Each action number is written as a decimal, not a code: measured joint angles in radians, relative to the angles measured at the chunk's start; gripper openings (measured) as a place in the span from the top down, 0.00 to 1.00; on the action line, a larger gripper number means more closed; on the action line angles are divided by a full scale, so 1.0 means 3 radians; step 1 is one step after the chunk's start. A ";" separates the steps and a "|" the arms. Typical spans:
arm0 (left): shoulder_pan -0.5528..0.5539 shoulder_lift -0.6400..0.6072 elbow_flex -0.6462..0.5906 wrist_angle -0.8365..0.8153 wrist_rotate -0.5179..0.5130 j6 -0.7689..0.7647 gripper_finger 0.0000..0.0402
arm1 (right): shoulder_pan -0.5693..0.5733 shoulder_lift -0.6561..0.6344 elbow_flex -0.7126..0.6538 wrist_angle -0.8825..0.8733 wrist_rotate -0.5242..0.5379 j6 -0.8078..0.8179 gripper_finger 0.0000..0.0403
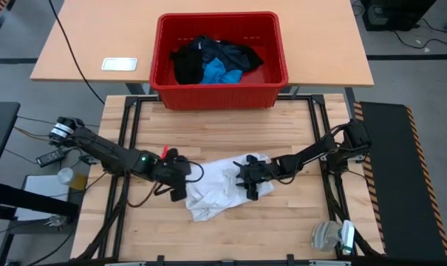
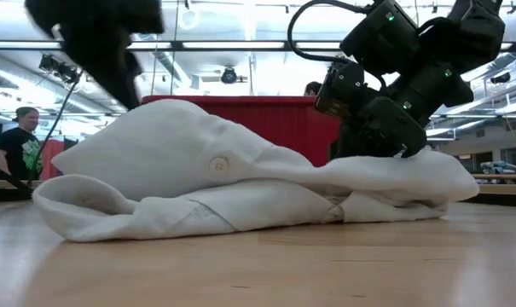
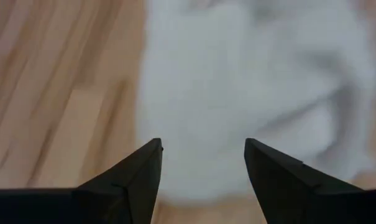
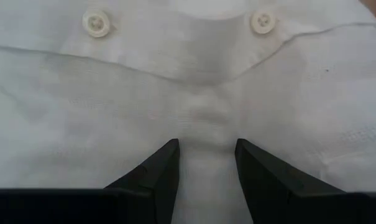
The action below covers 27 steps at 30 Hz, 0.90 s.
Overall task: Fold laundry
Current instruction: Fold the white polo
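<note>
The white shirt [image 1: 217, 188] lies crumpled on the wooden desk [image 1: 282, 222], near its middle and toward the near edge, in a loose heap with several overlapping layers. The remaining laundry, black garments [image 1: 190, 63] and a blue piece [image 1: 219, 72], sits in the red crate [image 1: 278, 70] at the far side.

The left pincer [image 3: 203, 165] is at the shirt's left edge, released, its fingers spread above the cloth and grasping nothing. The right pincer [image 4: 206, 163] rests on the shirt's right side. Its fingers are pressed into the fabric near two buttons [image 4: 96, 23], with a small ridge of cloth gathered between them, but they are part open and not clenched on the shirt.

Handling: the shirt is light, soft and limp. It holds no shape, sags from any lifted point and drags its lower layers along. Thin cloth slips from a shallow pinch. Take hold at firm edges: a hem, a seam or the button strip, at two points well apart, so the cloth spreads flat.
</note>
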 joint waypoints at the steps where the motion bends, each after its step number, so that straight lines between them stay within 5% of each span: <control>1: 0.0006 0.0032 0.0000 0.0184 0.0061 0.0078 0.42 | 0.0000 -0.0004 -0.0001 -0.0001 -0.0001 -0.0002 0.59; 7: 0.0095 0.0429 0.0007 0.0911 0.0295 0.0454 0.42 | -0.0051 -0.0010 -0.0003 0.0105 0.0001 -0.0006 0.59; 15: -0.0124 0.0879 0.0056 0.1106 0.0792 0.0572 0.42 | -0.0095 -0.0011 -0.0003 0.0119 -0.0010 0.0009 0.59; 21: -0.0243 0.1178 0.0055 0.0945 0.0856 0.0525 0.42 | -0.0097 -0.0013 -0.0003 0.0075 -0.0011 0.0001 0.59; 27: -0.0293 0.0824 0.0160 0.0226 0.1175 0.0262 0.42 | -0.0099 -0.0018 0.0000 0.0053 -0.0011 -0.0019 0.59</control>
